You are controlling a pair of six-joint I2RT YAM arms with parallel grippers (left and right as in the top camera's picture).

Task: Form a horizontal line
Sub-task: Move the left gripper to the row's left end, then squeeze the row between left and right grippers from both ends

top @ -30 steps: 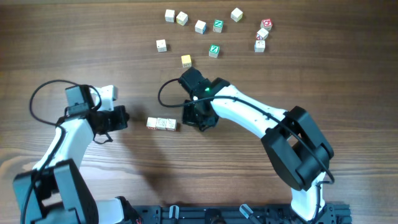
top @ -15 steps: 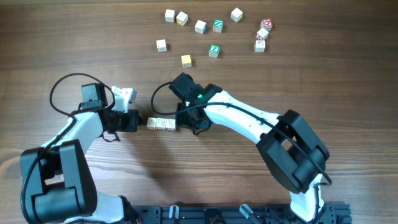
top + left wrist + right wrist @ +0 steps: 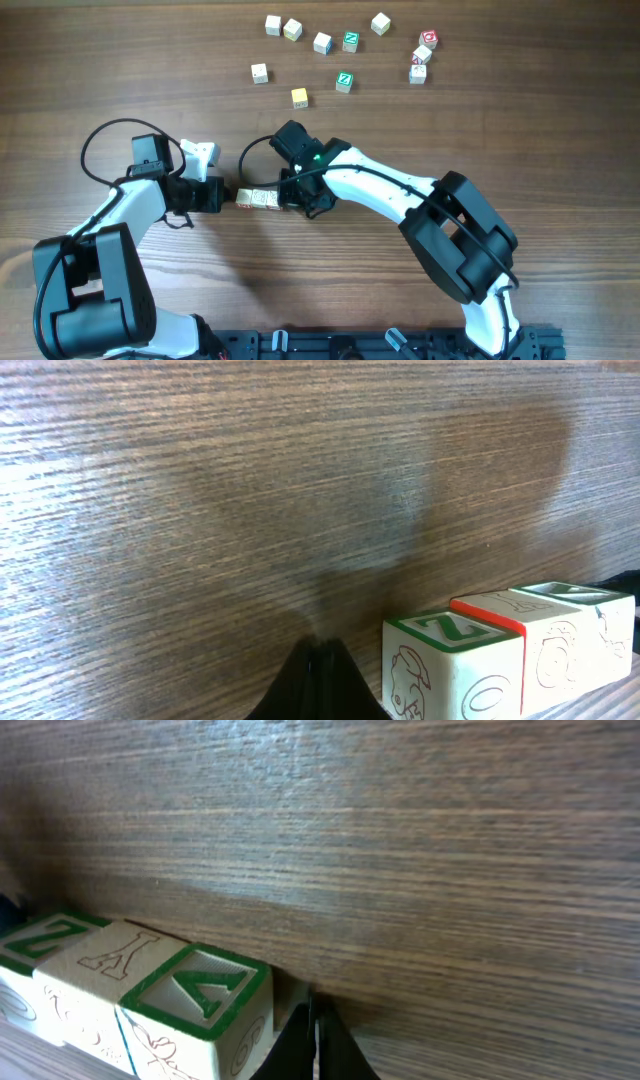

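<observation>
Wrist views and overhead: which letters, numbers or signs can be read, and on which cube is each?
"Z", green: top of the nearest pale wooden cube in the left wrist view, end of the three-cube row.
"A", green, upside down: top of the nearest row cube in the right wrist view.
Middle row cube: outlined letter, A or Y, cannot tell.
"Z", green: two loose wooden cubes, overhead.
Other loose cubes: too small.

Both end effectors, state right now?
Left end effector: closed, holding nothing, tip beside one end of the cube row.
Right end effector: closed, holding nothing, tip beside the other end.
</observation>
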